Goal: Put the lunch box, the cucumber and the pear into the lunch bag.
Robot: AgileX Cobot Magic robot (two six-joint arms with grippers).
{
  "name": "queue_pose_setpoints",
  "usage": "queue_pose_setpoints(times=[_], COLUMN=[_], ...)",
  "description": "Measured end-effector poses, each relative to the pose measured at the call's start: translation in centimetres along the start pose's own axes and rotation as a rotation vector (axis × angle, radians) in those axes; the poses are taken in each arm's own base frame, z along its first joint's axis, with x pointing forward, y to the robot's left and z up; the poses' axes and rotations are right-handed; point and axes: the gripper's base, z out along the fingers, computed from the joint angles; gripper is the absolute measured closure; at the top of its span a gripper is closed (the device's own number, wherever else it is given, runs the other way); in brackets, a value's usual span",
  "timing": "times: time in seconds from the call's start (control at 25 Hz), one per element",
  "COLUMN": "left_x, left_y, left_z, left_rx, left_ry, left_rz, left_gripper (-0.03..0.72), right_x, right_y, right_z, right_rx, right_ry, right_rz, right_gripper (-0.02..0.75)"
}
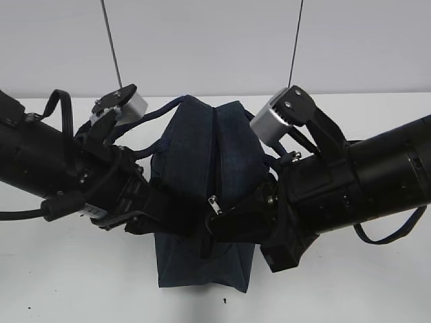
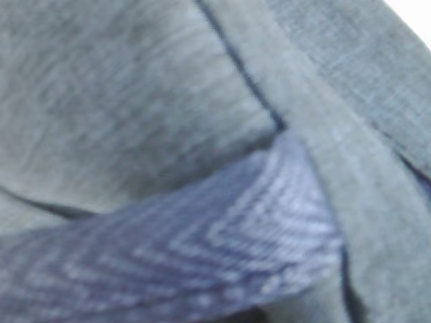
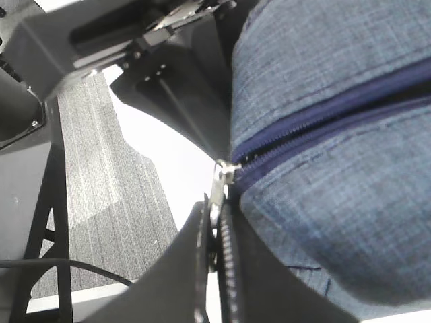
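The dark navy lunch bag point(image 1: 202, 148) stands upright in the middle of the white table, its top zipper open. My right gripper point(image 3: 217, 225) is shut on the metal zipper pull point(image 3: 218, 183) at the bag's near end, seen from outside as the zipper pull point(image 1: 214, 204). My left gripper point(image 1: 149, 210) presses against the bag's left side. The left wrist view shows only bag fabric point(image 2: 135, 101) and a herringbone handle strap point(image 2: 202, 256), with no fingers visible. The lunch box, the cucumber and the pear are out of view.
The white table point(image 1: 74, 282) spreads around the bag. Both black arms flank the bag closely. Two thin cables hang in front of the back wall. Past the table edge lies grey carpet point(image 3: 101, 175).
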Motion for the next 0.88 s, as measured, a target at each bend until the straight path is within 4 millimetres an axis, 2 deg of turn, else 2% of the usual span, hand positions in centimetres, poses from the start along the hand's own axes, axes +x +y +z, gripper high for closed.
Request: queue_pose_setpoints(times=[0.2, 0.32, 0.48, 0.72, 0.88], left_x=[0.0, 0.0, -0.1, 0.4, 0.7], left_y=[0.0, 0.2, 0.6, 1.6, 1.4], left_z=[0.0, 0.0, 0.0, 1.2, 1.0], left_rx=[0.001, -0.028, -0.071, -0.08, -0.034], left_ry=[-0.001, -0.003, -0.013, 0.043, 0.085], left_rz=[0.0, 0.021, 0.045, 0.038, 0.028], left_gripper=[0.597, 0.691, 0.717, 0.721, 0.721], right_x=[-0.6, -1.3, -2.3, -2.2, -2.1], right_y=[0.0, 0.2, 0.6, 0.6, 0.6], right_z=[-0.3, -0.9, -1.7, -1.8, -1.8], right_rx=[0.009, 0.022, 0.032, 0.026, 0.026], right_ry=[0.019, 0.019, 0.03, 0.078, 0.084], right_rz=[-0.013, -0.028, -0.039, -0.011, -0.01], right_gripper=[0.732, 0.732, 0.732, 0.732, 0.732])
